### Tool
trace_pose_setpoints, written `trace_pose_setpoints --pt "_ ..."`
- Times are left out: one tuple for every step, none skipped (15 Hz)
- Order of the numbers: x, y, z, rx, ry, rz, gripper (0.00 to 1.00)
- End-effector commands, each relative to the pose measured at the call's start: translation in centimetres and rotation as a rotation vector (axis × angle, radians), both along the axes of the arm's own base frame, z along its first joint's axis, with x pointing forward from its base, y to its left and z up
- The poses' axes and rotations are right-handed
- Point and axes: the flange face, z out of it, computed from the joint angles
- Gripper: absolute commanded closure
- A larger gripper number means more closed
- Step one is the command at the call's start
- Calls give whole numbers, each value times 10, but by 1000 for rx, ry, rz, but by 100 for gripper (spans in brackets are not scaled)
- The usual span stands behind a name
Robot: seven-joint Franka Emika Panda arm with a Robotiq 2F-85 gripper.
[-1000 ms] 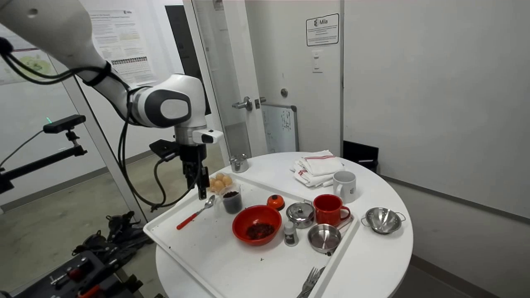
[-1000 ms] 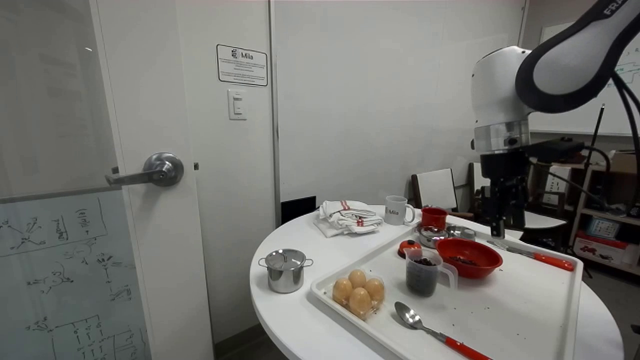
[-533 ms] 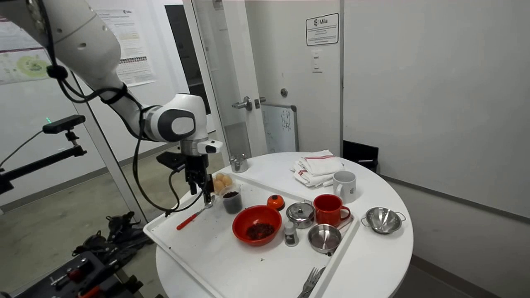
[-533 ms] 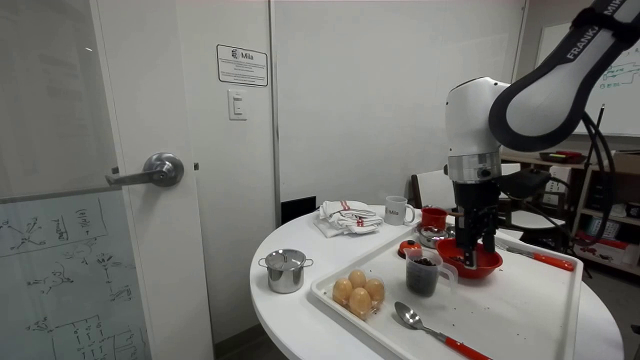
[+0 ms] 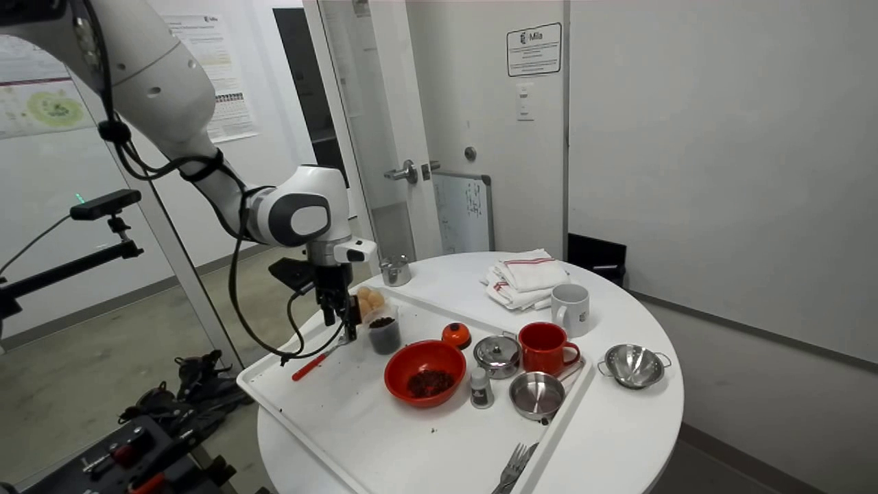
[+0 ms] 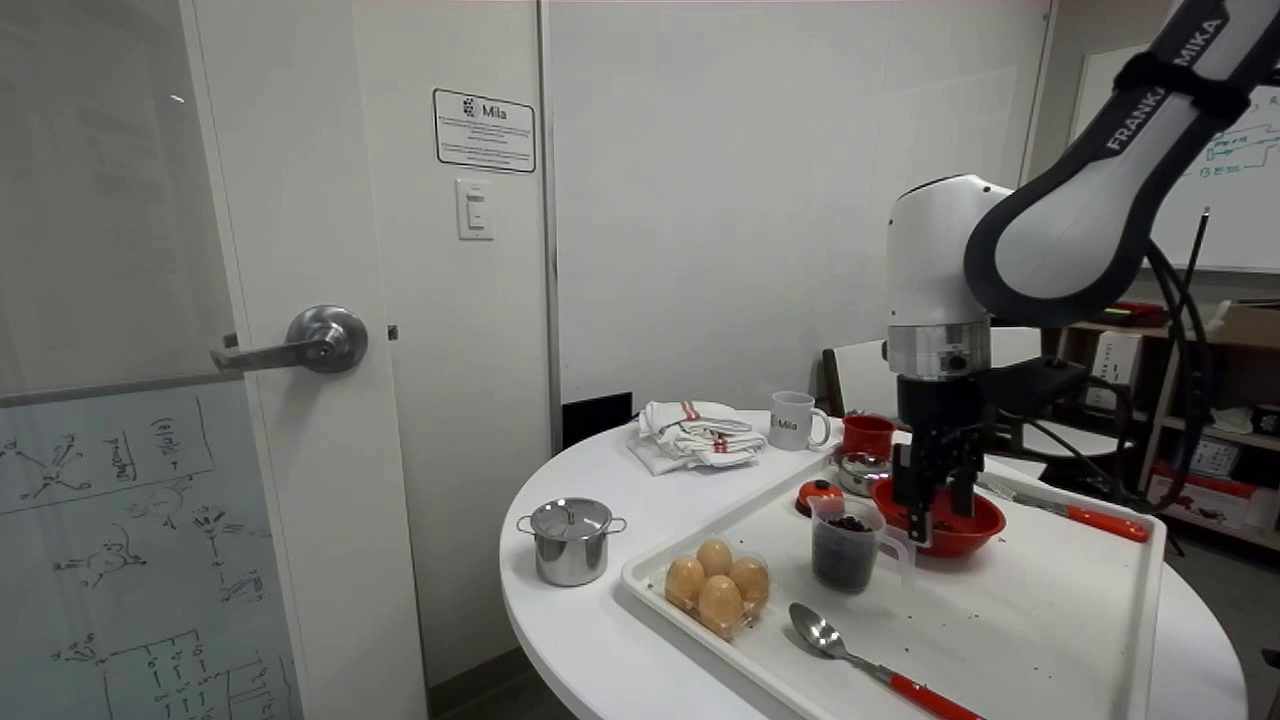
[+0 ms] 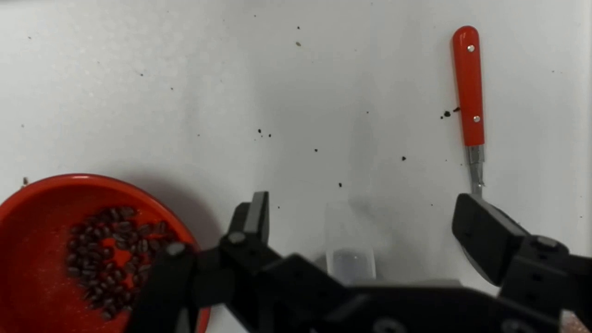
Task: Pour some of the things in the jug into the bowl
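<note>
The jug is a clear measuring jug with dark beans inside, upright on the white tray. In an exterior view its handle side faces the gripper, and the jug stands beside the eggs. In the wrist view only its handle shows; the gripper body hides the rest. The red bowl holds some dark beans; it also shows in an exterior view and in the wrist view. My gripper is open and empty, pointing down, with the handle between and below its fingers. In both exterior views the gripper is close to the jug's handle side.
A red-handled spoon lies under the right finger. Eggs in a clear carton stand by the jug. A shaker, red mug, lidded steel pot and steel dish are beyond the bowl. The tray has a raised rim.
My gripper has come down and closer to the jug's handle. The move is smaller in the last half second. The jug, bowl and spoon have not moved.
</note>
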Motion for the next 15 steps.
trace_pose_setpoints --pt "6 -7 -25 -27 -2 -14 0" --pt "7 -8 -29 -29 -4 -19 0" --pt "8 -11 -34 -36 -20 -30 0" --pt "9 -12 -38 -41 -34 -40 0" --pt "11 -13 -42 -46 -43 -47 0" --pt "11 -13 -45 -49 -50 -54 0" --pt "11 -13 -46 -50 -59 -55 0" --pt "12 -13 -46 -49 -70 -59 0" --pt "13 -13 -47 -49 -81 -64 0" --pt "14 -13 -47 -51 -97 -71 0" --pt "15 -12 -46 -50 -109 -75 0" --pt "16 -12 -46 -51 -118 -78 0" --pt "16 -11 -45 -51 -126 -81 25" --pt "16 -11 -45 -51 -130 -81 26" --pt "16 -11 -45 -44 -129 -77 33"
